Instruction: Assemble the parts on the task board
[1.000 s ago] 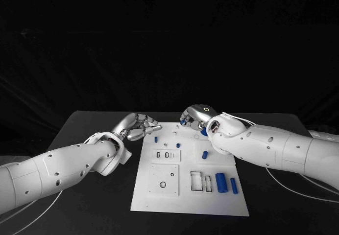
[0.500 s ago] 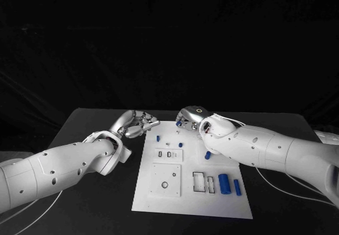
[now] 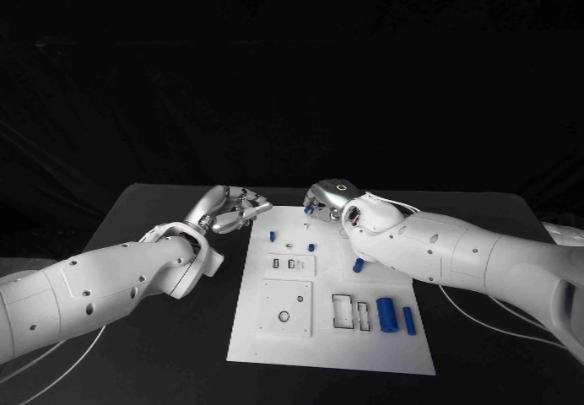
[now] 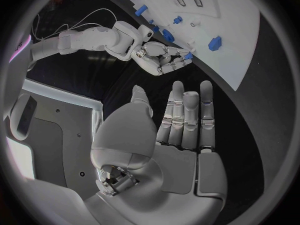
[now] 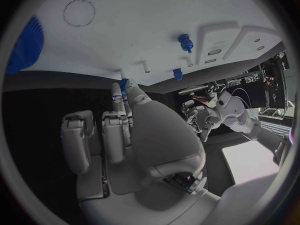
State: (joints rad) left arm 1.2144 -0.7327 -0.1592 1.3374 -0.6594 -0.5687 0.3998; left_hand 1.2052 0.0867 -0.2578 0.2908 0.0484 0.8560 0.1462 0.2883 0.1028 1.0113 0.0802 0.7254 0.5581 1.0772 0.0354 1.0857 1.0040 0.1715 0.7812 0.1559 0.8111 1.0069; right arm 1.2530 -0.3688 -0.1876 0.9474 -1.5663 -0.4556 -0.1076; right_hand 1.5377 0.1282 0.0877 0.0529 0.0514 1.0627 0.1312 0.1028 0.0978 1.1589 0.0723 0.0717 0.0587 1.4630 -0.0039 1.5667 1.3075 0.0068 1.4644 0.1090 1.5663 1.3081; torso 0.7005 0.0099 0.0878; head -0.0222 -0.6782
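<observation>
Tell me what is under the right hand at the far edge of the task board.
The right hand sits over the far edge of the task board. A small blue part shows at its fingertips; whether it is gripped is unclear. The hand covers the board beneath it.

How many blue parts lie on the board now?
6 blue parts on the task board: two small pegs at the far end, one mid-board beside the right arm, two side by side near-right, and a gear by the right hand. The right hand seems to pinch another.
</observation>
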